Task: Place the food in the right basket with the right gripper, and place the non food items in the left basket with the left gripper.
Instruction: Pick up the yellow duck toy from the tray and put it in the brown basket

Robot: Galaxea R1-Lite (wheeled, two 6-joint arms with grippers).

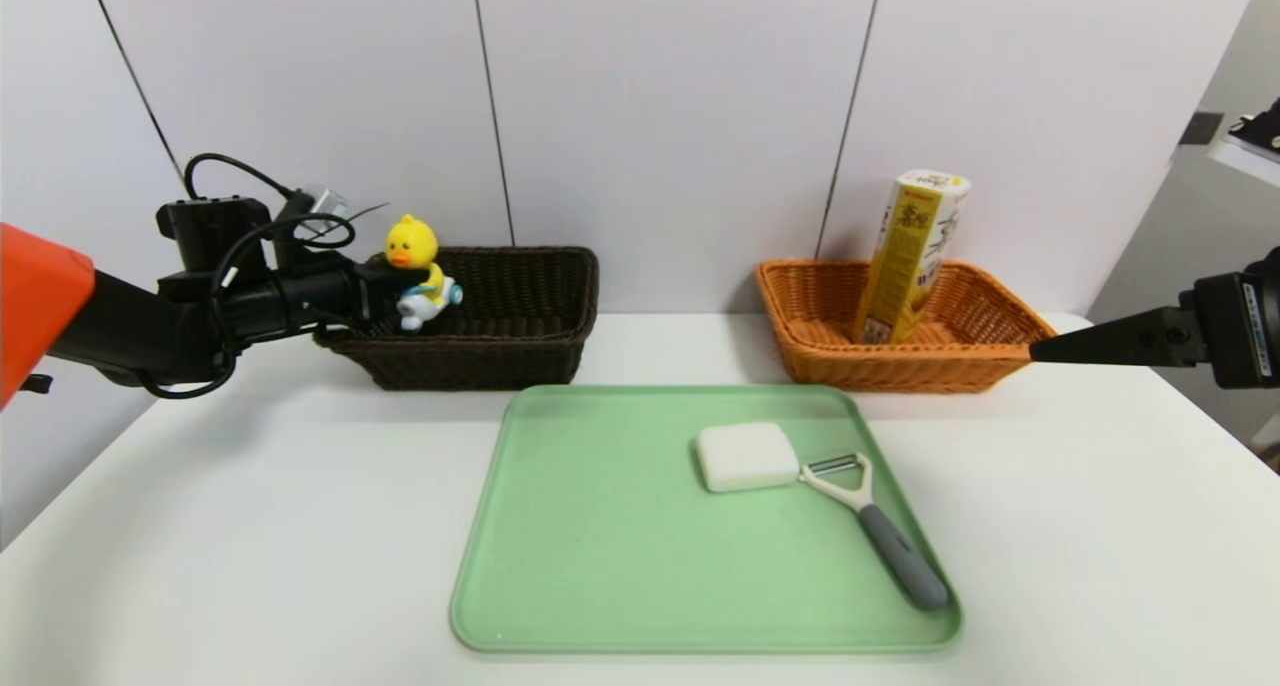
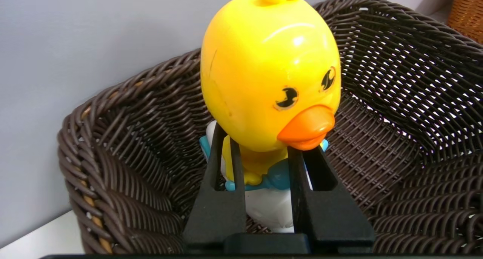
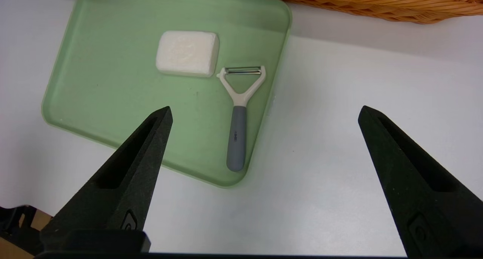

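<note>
From the head view, the left pincer (image 1: 385, 301) reaches in level over the dark brown basket (image 1: 520, 351) at the back left of the worktop (image 1: 230, 526), clamped on a yellow duck toy (image 1: 418, 271) by its body. The toy hangs above the basket's near-left end, not yet resting on the weave, as far as this angle shows; being a non-food item, it belongs there. Across the worktop the orange basket (image 1: 900, 361) holds a tall yellow carton (image 1: 908, 256) leaning upright against its back wall (presumably the food already sorted). Between the baskets lies a green tray (image 1: 600, 546) with a white block (image 1: 745, 456) and a peeler (image 1: 875, 516) just beside it, the peeler's head almost touching the block. The right pincer (image 1: 1050, 349) waits off to the right, near the orange basket's end.

In the left wrist view, the two black fingers (image 2: 222, 191) squeeze the duck (image 2: 268, 70) low on its torso, under the big head, which keeps the top-heavy toy upright. The basket's woven floor (image 2: 396, 157) lies beneath and around it, so a release here should land inside.

In the right wrist view, the right pincer (image 3: 264, 111) stands spread wide and holds nothing, looking down on the tray (image 3: 94, 100), the block (image 3: 187, 53) and the peeler (image 3: 237, 111), well placed for a food pick if the block is food.
</note>
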